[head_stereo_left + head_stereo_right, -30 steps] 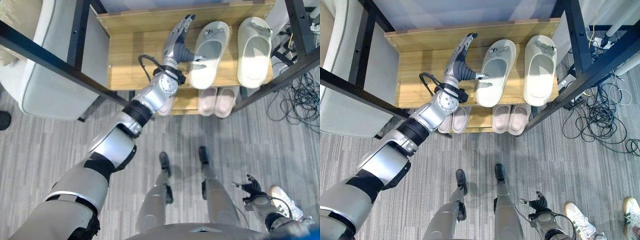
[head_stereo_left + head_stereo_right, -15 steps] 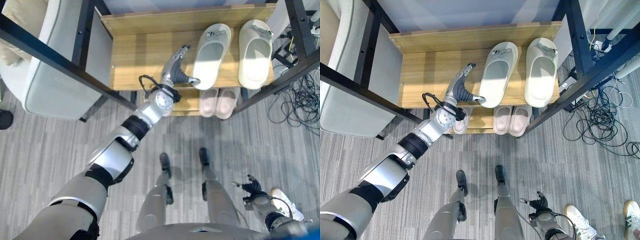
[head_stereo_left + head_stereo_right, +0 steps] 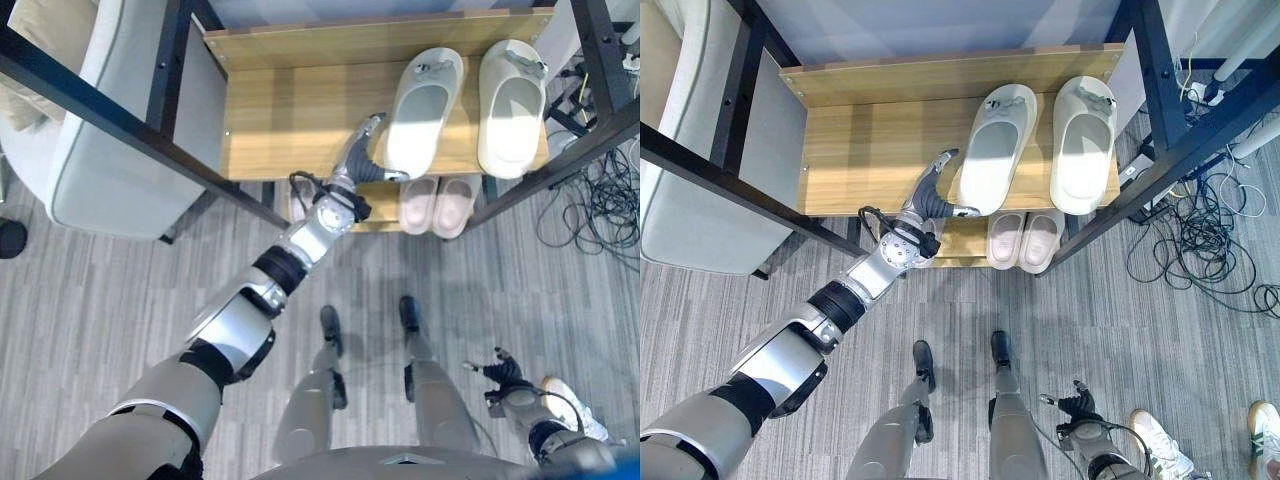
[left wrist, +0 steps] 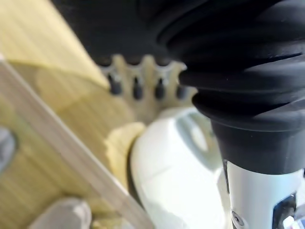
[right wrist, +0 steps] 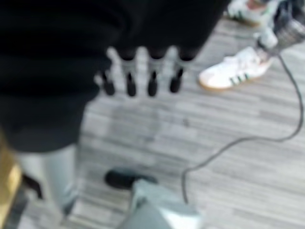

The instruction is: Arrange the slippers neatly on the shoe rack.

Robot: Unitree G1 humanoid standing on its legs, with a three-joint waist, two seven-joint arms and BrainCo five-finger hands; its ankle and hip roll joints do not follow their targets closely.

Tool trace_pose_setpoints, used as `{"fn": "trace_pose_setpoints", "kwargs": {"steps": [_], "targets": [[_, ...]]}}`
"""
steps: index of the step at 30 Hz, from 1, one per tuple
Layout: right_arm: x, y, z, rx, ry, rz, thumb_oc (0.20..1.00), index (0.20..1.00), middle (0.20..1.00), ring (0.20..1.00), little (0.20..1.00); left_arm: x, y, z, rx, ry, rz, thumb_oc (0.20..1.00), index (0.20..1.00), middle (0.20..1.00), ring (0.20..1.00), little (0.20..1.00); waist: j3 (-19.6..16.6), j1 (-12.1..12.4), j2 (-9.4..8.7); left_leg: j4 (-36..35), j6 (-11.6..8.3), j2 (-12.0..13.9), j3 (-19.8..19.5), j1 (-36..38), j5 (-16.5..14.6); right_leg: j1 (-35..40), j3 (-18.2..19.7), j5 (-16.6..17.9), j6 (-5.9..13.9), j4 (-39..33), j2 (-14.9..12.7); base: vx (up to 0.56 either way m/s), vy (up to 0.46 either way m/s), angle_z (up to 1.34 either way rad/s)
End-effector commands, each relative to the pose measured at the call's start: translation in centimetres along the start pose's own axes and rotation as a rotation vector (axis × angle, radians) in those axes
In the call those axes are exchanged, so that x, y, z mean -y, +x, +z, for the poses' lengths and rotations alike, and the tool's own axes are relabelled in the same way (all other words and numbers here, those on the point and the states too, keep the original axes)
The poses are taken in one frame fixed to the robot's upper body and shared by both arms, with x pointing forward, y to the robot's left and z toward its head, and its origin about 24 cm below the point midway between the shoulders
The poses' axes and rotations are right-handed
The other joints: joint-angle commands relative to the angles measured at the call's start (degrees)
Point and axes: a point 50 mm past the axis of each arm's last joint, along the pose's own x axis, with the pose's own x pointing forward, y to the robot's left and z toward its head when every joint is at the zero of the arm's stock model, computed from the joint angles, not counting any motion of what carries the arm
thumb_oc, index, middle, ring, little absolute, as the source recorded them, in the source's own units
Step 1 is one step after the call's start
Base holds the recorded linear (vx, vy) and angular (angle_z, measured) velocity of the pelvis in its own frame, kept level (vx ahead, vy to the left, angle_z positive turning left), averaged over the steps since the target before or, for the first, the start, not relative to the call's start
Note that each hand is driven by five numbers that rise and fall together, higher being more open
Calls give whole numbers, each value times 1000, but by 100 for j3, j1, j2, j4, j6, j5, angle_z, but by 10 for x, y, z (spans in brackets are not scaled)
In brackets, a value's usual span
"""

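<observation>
Silver-grey jointed arm with black bands at the joints; left hand [image 3: 358,152] has silver fingers with dark tips, a dark ribbed cover around the base of the thumb; right hand [image 3: 503,374] wears the same dark cover.

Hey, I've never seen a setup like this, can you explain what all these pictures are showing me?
This is a humanoid robot tidying slippers. Two pictures come from cameras in its head, looking down; two come from cameras on its wrists. Before it stands a wooden shoe rack. Two large pale slippers lie side by side on the top shelf; a smaller pair sits on the shelf below. The left hand reaches over the top shelf with straight fingers, thumb at the nearer slipper's heel, gripping nothing. The right hand hangs low over the floor, open, near a person's white shoe.
</observation>
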Motion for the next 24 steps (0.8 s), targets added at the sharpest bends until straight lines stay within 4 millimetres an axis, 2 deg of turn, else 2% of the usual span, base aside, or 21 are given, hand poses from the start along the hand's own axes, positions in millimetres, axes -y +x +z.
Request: {"fn": "trace_pose_setpoints", "kwargs": {"steps": [1,5,9,15,24], "targets": [[12,3,4,4,-11,-43,1000,1000,1000,1000,1000,2,9,29,95,-114,-6,1000,1000,1000,1000,1000,176,135,55,35,-171,-114,-572,-267,-268,-415,-350,-702,195,670,-265,0,0,0],[12,3,6,8,-13,-42,1000,1000,1000,1000,1000,8,9,32,85,-184,-4,1000,1000,1000,1000,1000,176,124,83,35,-172,-115,-568,-255,-261,-414,-346,-711,191,687,-268,0,0,0],[15,4,7,7,-11,-51,1000,1000,1000,1000,1000,21,9,44,111,-191,-44,1000,1000,1000,1000,1000,179,109,107,35,-174,-118,-565,-257,-268,-434,-346,-722,196,707,-274,0,0,0],[19,5,9,10,-21,-61,1000,1000,1000,1000,1000,34,10,51,109,-215,-78,1000,1000,1000,1000,1000,200,77,123,35,-169,-122,-552,-263,-261,-460,-314,-721,196,732,-272,0,0,0],[21,6,10,11,-30,-62,1000,1000,1000,1000,1000,36,16,59,110,-193,-75,1000,1000,1000,1000,1000,190,24,141,35,-162,-112,-519,-273,-265,-506,-278,-734,190,762,-261,0,0,0]]}}
